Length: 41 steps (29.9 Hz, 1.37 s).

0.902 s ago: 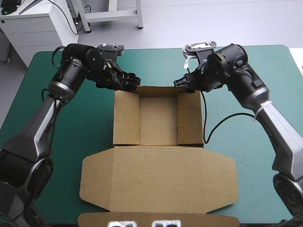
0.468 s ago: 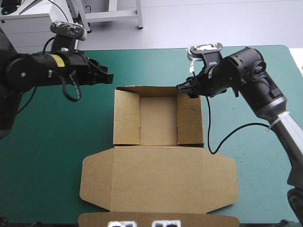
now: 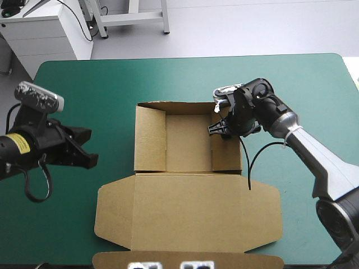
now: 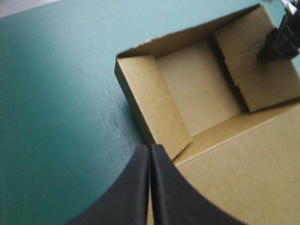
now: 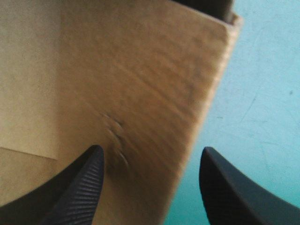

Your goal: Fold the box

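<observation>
R jaws spread astride box [image 3: 188, 140] right wall; L jaws closed, apart.

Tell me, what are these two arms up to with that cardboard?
The right one is moving in to grip a brown box on the teal-green table. Its walls are up, making an open tray, and the lid lies flat toward the near edge. The right gripper is open, one finger inside and one outside the tray's right wall. The left gripper is shut and hangs over the table to the box's left, clear of it.
</observation>
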Motion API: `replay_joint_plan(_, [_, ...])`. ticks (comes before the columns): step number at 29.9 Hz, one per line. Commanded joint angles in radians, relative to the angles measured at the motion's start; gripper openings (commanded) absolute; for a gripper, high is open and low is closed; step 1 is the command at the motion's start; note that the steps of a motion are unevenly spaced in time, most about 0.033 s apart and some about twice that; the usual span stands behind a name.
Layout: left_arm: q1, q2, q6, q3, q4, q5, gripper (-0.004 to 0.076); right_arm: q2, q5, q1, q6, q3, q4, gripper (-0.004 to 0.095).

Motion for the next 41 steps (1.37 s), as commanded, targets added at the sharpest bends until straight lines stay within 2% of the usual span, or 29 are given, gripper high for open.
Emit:
replay_joint_plan(1, [-0.003,-0.095,-0.003,0.112,-0.004,0.029,-0.0008,0.007,-0.075,-0.005,-0.006,-0.022,-0.019,0.0488])
replay_joint_plan(7, [-0.003,-0.228,-0.005,0.344,-0.022,0.019,-0.0008,0.088,-0.187,-0.005,0.002,-0.022,-0.023,0.0176])
replay_joint_plan(9, [-0.003,-0.273,-0.005,0.412,-0.023,0.0,-0.0008,0.107,-0.21,-0.005,0.002,-0.024,-0.023,0.0106])
replay_joint_plan(17, [-0.003,-0.402,-0.041,0.601,-0.043,-0.045,-0.0008,0.15,-0.24,-0.009,0.055,-0.024,-0.093,0.0041])
replay_joint_plan(20, [-0.003,-0.421,-0.061,0.619,-0.043,-0.045,-0.0008,0.15,-0.248,-0.041,0.078,-0.026,-0.091,-0.002])
replay_joint_plan(22, [-0.003,-0.422,-0.061,0.619,-0.043,-0.045,-0.0008,0.146,-0.244,-0.079,0.086,-0.026,-0.081,-0.002])
replay_joint_plan(31, [-0.003,-0.422,-0.086,0.619,0.001,-0.056,-0.0008,0.057,-0.221,-0.361,0.043,-0.026,-0.067,-0.002])
replay_joint_plan(37, [-0.003,-0.422,-0.086,0.619,-0.002,-0.057,-0.0008,0.037,-0.195,-0.651,0.021,-0.026,-0.067,-0.0019])
replay_joint_plan(41, [-0.003,-0.422,-0.086,0.619,-0.028,-0.048,-0.0008,0.045,-0.23,-0.837,0.039,-0.026,-0.044,-0.002])
